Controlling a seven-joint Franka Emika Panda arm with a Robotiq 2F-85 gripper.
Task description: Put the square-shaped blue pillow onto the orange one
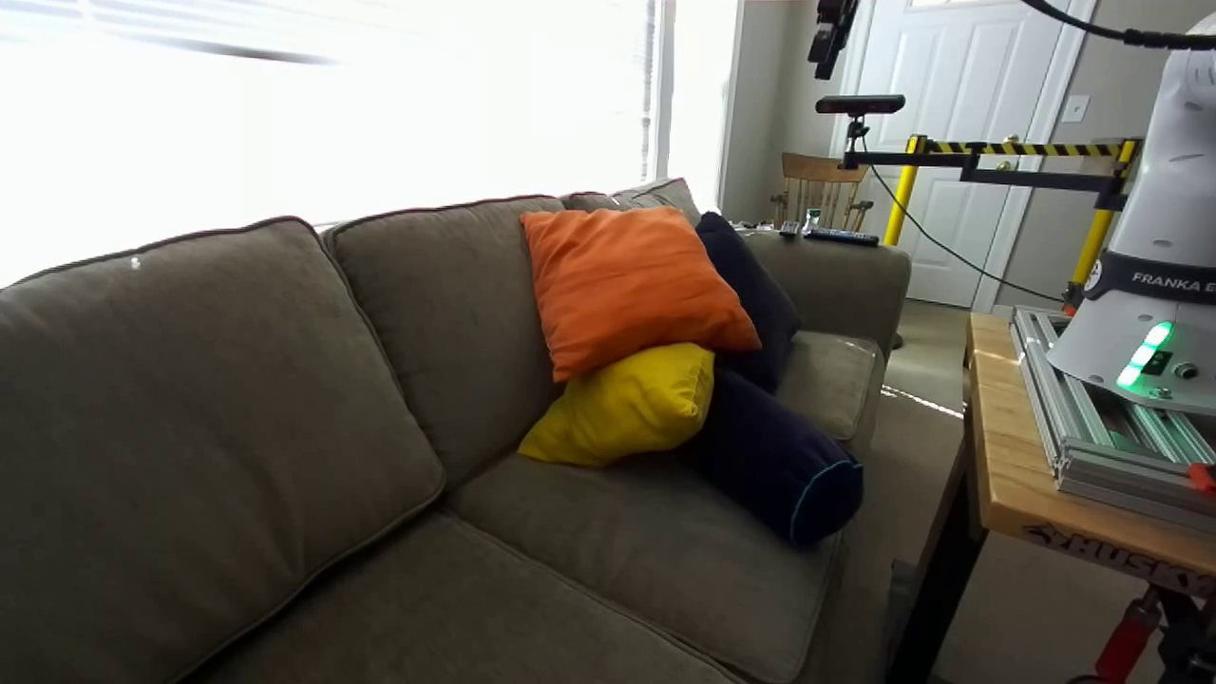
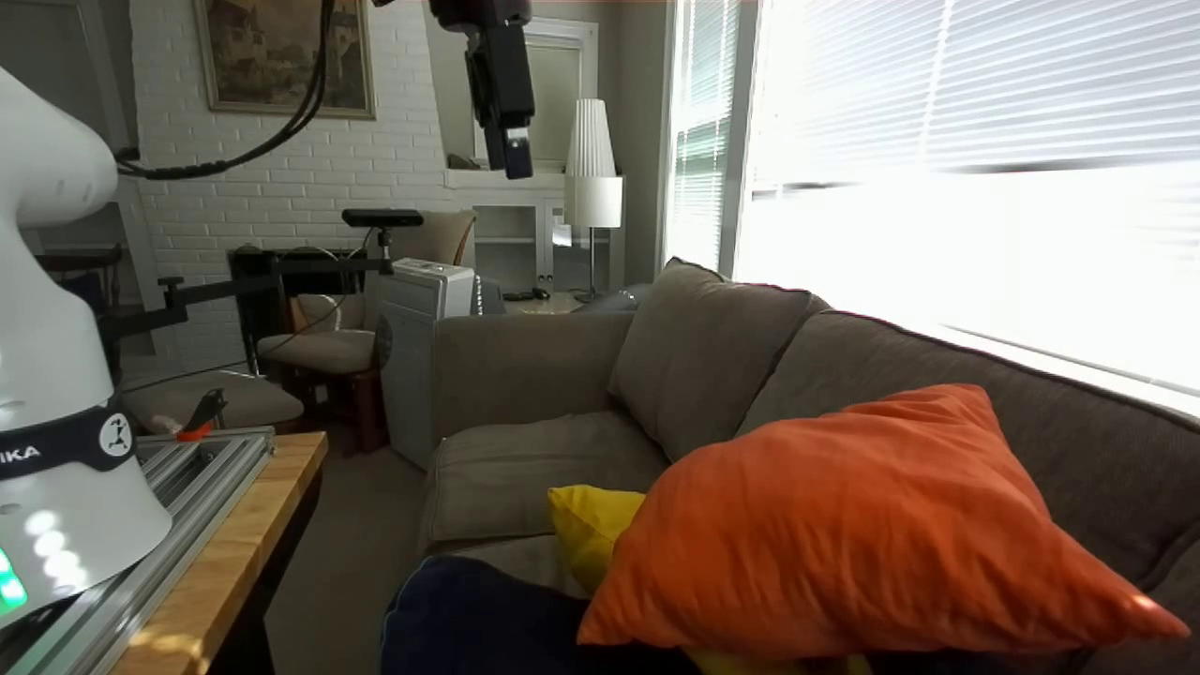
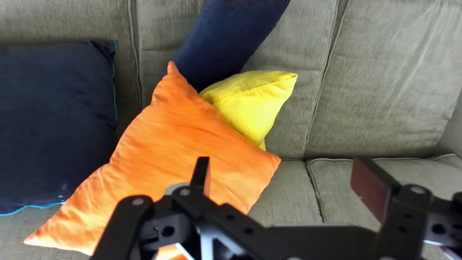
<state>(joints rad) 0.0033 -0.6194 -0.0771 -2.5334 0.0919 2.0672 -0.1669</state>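
One claw spread wide, one blue pillow beside one orange pillow

I count four soft things on one grey-brown sofa: the blue pillow, the orange pillow, one yellow pillow and one navy bolster. In the wrist view the blue pillow fills the left of the frame, cut off by the edge, turquoise trim showing. The orange pillow takes the centre and lower left; the two meet along one side there, though I can't tell whether they touch. The yellow pillow is above and right of the orange pillow, which hides one of its edges. The bolster runs down from the top edge to those two. In an exterior view the blue pillow leans right of centre, partly hidden behind the orange pillow.

The claw's two fingers stand far apart in the lower part of the wrist view. In both exterior views the claw hangs at the top of the frame, well apart from the pillows.

In an exterior view one white arm stands at the right, above one wooden table.
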